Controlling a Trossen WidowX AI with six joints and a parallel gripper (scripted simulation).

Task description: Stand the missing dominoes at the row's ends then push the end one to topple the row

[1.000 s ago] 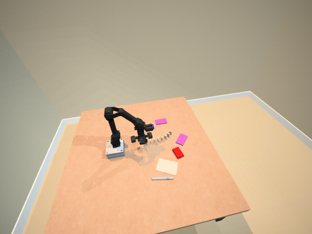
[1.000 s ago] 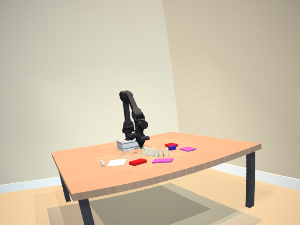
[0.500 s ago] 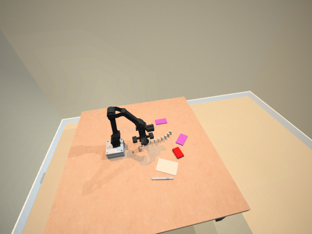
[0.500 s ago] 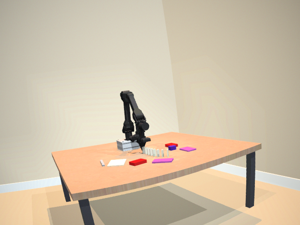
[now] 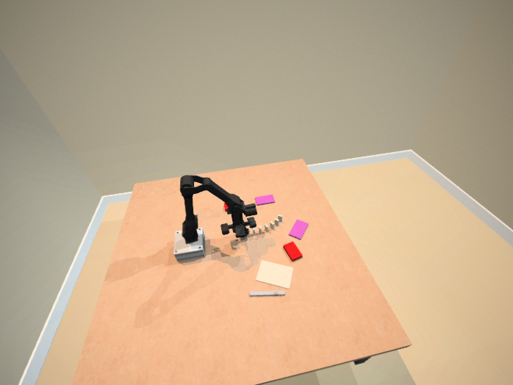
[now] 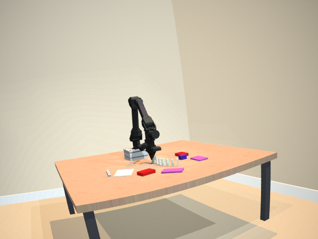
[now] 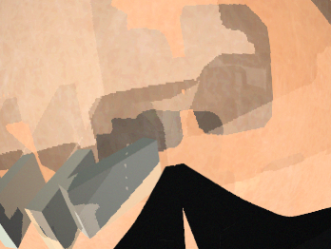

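A row of several pale dominoes point(image 5: 265, 225) runs across the middle of the table, also seen in the exterior view point(image 6: 165, 161). My gripper point(image 5: 241, 235) is shut and empty. It sits low over the table at the end of the row nearest the arm's base, with the fingertips point(image 6: 151, 157) right beside the end domino. In the wrist view the shut black fingers point(image 7: 184, 212) are at the bottom. The nearest dominoes point(image 7: 95, 193) lie just left of them and look tilted, leaning away from the fingers. The far dominoes stand upright.
Flat magenta tiles point(image 5: 264, 199) point(image 5: 298, 228), a red block point(image 5: 292, 250), a cream card point(image 5: 274, 274) and a grey bar point(image 5: 267, 293) lie around the row. A red block point(image 6: 181, 153) and a purple block point(image 6: 182, 157) sit behind it. The arm's base point(image 5: 189, 246) stands to the left.
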